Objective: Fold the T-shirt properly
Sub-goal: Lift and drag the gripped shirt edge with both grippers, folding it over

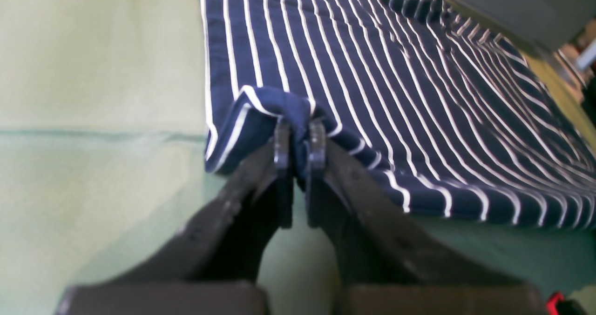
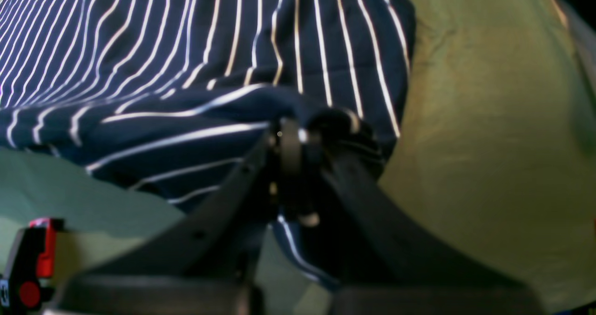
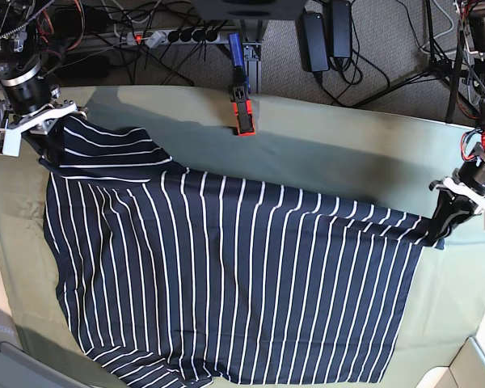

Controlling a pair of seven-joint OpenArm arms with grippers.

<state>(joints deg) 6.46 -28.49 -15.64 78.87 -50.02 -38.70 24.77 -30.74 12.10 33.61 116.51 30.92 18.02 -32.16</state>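
My left gripper (image 1: 298, 140) is closed tight on a bunched corner of the shirt (image 1: 372, 82), the navy cloth folding over both fingertips and lifting off the green cloth (image 1: 93, 73) beneath. In the base view that gripper (image 3: 451, 212) sits at the right edge of the bench (image 3: 347, 145), pulling the shirt's corner out into a taut point.

My right gripper (image 2: 298, 140) is likewise clamped shut on the shirt (image 2: 186, 40), with a fold of striped fabric pinched between the fingers and a loose flap hanging down below them. In the base view it (image 3: 48, 129) is at the far left corner, holding what looks like a sleeve or shoulder edge raised from the surface.

The shirt (image 3: 226, 275) is spread across most of the bench, stripes running from the far side towards the near one, its near hem reaching the near edge. It is stretched between my two grips along the far side and held up in the air there, sloping down to the near side, with light ripples near the right grip.

A red and black clamp (image 3: 242, 113) sits on the far edge of the bench, apart from the shirt. Behind the bench, cables (image 3: 364, 48) and a power strip (image 3: 174, 36) lie on the floor. A red and black part (image 2: 32, 264) shows at the lower left of the right wrist view; I cannot tell what it is.
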